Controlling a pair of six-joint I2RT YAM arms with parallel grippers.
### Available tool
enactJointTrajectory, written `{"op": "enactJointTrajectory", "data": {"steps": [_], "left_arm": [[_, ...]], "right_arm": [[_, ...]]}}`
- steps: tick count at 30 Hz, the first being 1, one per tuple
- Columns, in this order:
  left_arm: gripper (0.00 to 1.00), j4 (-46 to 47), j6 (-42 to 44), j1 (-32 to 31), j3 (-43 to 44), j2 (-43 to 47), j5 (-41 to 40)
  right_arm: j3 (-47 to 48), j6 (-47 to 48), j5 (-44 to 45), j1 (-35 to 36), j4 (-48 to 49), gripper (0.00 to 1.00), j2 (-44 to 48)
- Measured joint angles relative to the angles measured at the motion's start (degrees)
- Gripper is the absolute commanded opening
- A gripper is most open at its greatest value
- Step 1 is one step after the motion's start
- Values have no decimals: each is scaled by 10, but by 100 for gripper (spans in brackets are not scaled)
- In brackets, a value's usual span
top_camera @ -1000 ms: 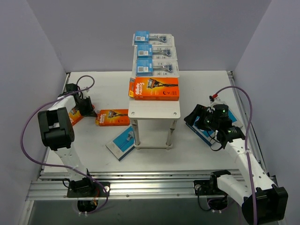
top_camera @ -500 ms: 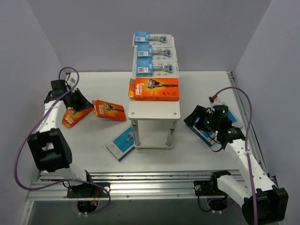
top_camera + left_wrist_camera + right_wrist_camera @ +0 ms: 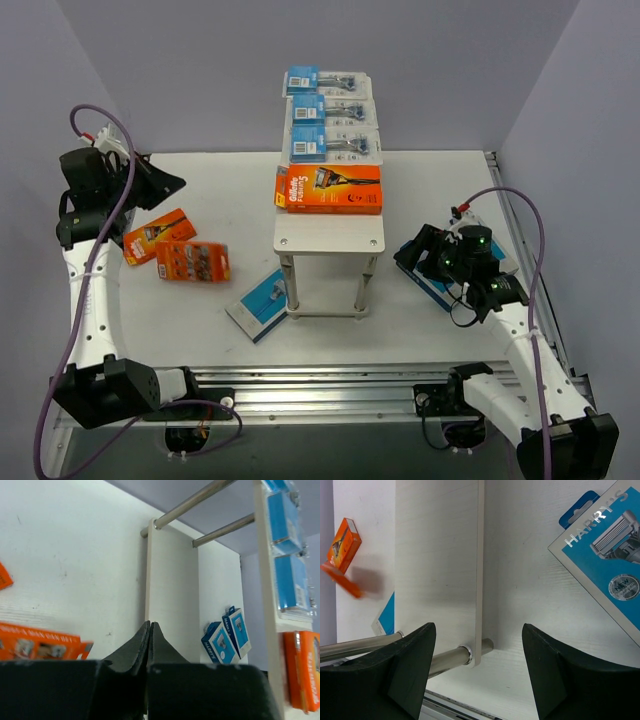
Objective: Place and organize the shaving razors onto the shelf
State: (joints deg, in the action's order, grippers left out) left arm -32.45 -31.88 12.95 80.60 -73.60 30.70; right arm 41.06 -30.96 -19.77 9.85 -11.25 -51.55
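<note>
So the whole setup sits in a little booth: plain pale lavender-grey panels for the back wall (image 3: 320, 60), left wall (image 3: 60, 90) and right wall (image 3: 590, 90), boxing in a white worktop (image 3: 220, 190) with a faint wood-grain texture. Silver aluminium rails (image 3: 330, 385) run along the near edge, with another track (image 3: 497, 170) down the right side. Lighting is soft and even, only faint shadows

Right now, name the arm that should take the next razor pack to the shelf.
Right, I'd say. The right pincer is open over the blue pack beside the shelf; the left pincer is shut, raised away from the orange boxes.
</note>
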Motion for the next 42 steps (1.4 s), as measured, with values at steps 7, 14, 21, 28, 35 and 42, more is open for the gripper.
{"op": "enactJointTrajectory", "data": {"steps": [7,14,21,28,35,42], "left_arm": [[3,-17,-15,0,30,37,1],[41,-34,36,-18,-11,49,-20],[51,-71,76,-37,-67,10,-99],[54,-68,85,3,-70,-41,-176],[55,-38,129,74,-65,-102,-266],[56,-28,181,76,-34,-197,-380]], "right_arm": [[-1,-21,0,0,-13,65,39],[-14,-25,0,0,-27,65,66],[-63,-34,-7,0,-11,65,57],[-93,-33,-26,0,37,65,8],[-110,-30,-49,0,107,65,-43],[-119,-17,-70,-5,163,66,-90]]}}
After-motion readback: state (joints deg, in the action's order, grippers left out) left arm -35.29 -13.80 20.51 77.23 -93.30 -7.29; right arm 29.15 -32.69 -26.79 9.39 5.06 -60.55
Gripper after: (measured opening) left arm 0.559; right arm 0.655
